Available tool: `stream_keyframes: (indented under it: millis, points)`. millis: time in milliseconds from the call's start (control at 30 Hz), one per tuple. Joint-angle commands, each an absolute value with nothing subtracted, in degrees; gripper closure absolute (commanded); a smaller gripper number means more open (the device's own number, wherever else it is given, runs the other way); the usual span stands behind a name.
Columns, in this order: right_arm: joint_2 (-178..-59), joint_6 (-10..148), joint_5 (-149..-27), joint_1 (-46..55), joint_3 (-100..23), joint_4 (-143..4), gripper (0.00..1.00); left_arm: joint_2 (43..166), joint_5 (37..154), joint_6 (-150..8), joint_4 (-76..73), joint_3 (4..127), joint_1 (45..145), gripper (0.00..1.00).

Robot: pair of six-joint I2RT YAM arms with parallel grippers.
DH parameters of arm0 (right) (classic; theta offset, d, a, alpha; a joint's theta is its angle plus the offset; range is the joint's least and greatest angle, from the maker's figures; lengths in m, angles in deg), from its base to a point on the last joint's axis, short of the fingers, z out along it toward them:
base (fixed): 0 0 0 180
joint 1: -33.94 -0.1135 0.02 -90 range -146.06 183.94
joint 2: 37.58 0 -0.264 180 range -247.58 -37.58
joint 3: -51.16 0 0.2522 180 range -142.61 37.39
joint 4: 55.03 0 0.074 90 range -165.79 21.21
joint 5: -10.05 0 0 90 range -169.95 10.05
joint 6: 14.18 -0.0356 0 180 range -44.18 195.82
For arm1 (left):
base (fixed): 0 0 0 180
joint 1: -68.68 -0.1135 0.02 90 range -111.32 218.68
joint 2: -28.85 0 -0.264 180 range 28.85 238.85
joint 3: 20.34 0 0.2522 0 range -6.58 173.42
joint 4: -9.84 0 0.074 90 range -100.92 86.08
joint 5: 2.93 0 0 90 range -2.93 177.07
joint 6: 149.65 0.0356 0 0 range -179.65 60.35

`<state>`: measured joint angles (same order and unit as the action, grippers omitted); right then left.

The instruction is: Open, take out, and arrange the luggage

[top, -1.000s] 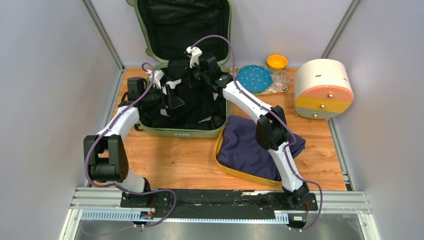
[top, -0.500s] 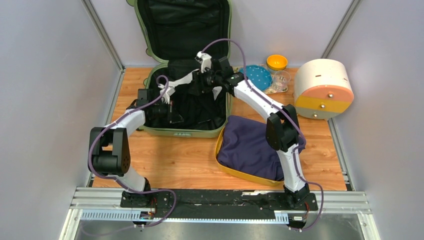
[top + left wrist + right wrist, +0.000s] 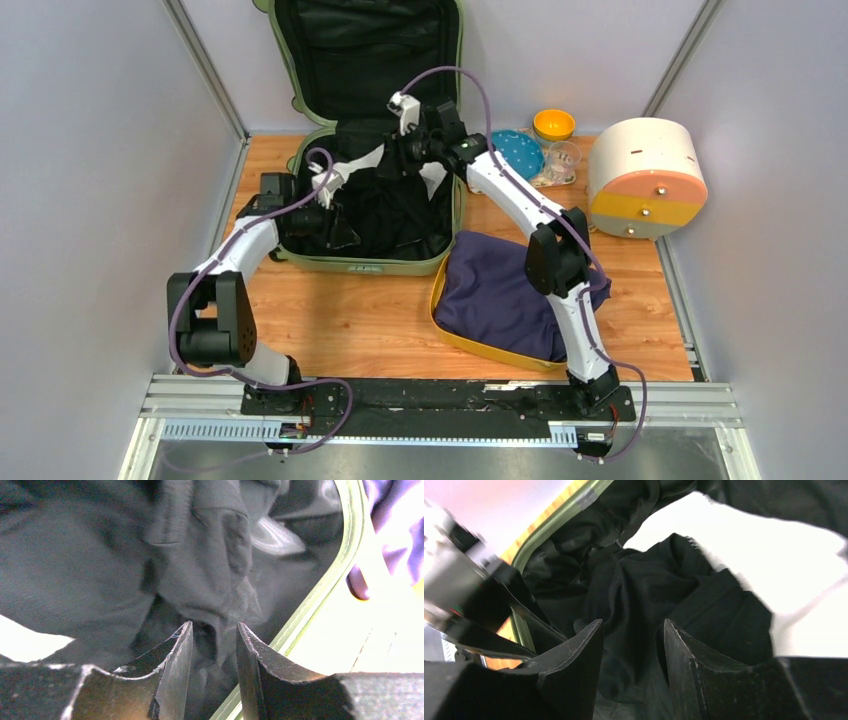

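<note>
Change: over the last second the right tool (image 3: 631, 625) moved right toward the right wall of the luggage (image 3: 360, 262). The left tool (image 3: 214, 630) shifted only slightly and stayed by the left wall of the case.
Garment: the black-and-white garment (image 3: 390, 205) went from spread across the case to bunched, with a white strip pulled up between the two tools.
Left tool: fingers stood apart with a fold of dark fabric hanging into the gap. No clamp on it was visible.
Right tool: fingers stood apart over black fabric, with nothing pinched that I could see.
Meaning: looked like a re-grip in progress. The garment was disturbed but remained wholly inside the case, so the take-out step wasn't done for it.
Already out: purple cloth (image 3: 490, 290) lay in the yellow tray (image 3: 437, 290), just right of the case.
Location: the luggage sat at the back left of the desk (image 3: 350, 320), base flat and lid propped up against the rear wall.
Facing: the base opening pointed up and the lid's black lining faced the arms. The hinge ran along the far edge, and a fitting on the near wall was likely the side handle.
Long axis: judged left–right, parallel to the desk's near edge. The lid ran out of view, so this was not certain.
</note>
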<state>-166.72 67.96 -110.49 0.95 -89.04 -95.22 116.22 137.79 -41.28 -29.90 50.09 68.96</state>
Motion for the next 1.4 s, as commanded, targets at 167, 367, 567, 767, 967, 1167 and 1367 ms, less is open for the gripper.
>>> stream_keyframes:
  millis: [167, 367, 567, 767, 967, 1167, 1367]
  points:
    - [-171.0, 77.4, -108.2, -3.7, -91.5, -102.4, 0.57, 109.9, 135.9, -55.9, -16.1, 53.4, 64.6, 0.5]
    - [-168.2, 80.0, -118.3, -6.7, -87.2, -106.3, 0.89, 111.3, 134.4, -63.7, -9.4, 54.3, 64.6, 0.56]
    - [-163.0, 82.4, -124.6, -6.6, -81.2, -107.6, 0.75, 115.7, 130.9, -72.5, -2.2, 54.9, 65.9, 0.58]
    - [-160.1, 80.8, -123.4, -1.3, -81.0, -107.6, 0.42, 121.6, 128.2, -69.3, -7.4, 58.4, 70.2, 0.54]
    - [-158.4, 74.5, -118.9, 4.7, -83.5, -104.3, 0.4, 122.0, 128.0, -59.8, -16.6, 56.5, 70.4, 0.84]
    - [-161.0, 73.8, -111.1, 5.9, -86.1, -102.8, 0.32, 117.3, 127.7, -52.0, -19.1, 49.7, 70.4, 1.0]
    - [-163.9, 71.7, -115.5, 4.9, -88.0, -102.3, 0.14, 117.7, 126.2, -45.8, -23.6, 48.0, 70.4, 1.0]
